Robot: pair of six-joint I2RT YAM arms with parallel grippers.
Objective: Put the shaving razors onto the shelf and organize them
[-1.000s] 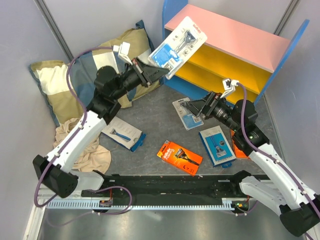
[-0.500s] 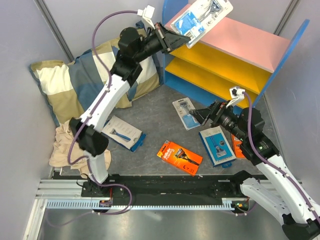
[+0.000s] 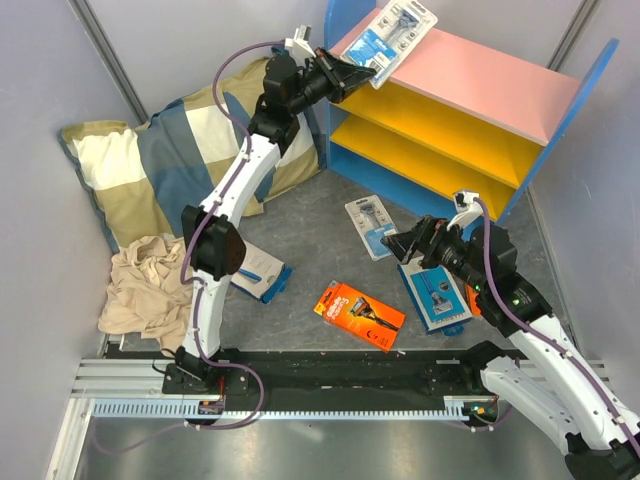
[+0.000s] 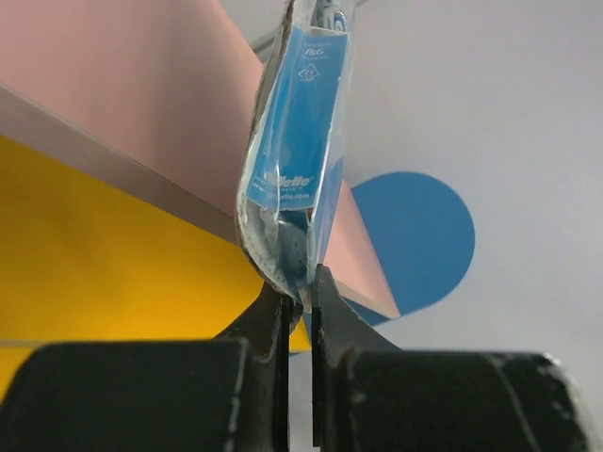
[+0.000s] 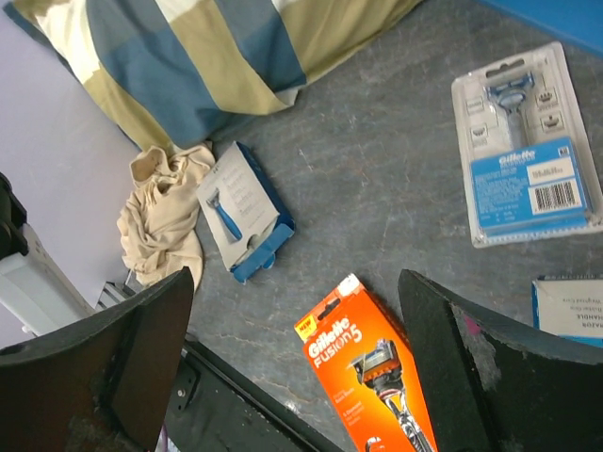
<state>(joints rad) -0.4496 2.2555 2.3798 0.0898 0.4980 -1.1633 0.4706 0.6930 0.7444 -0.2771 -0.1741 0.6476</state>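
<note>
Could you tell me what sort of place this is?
Likely a staged robot test cell, not a shop: grey partition walls, a small bright shelf, and razor packs lying near a pillow.

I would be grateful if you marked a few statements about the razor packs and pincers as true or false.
1. The left pincer is shut on a blister razor pack by the pink top board. True.
2. The right pincer grips the orange razor box. False: it is open and empty; the box lies on the table.
3. A second blister pack lies flat on the table. True.
4. Razor packs sit on the yellow boards. False: none shows there.
</note>
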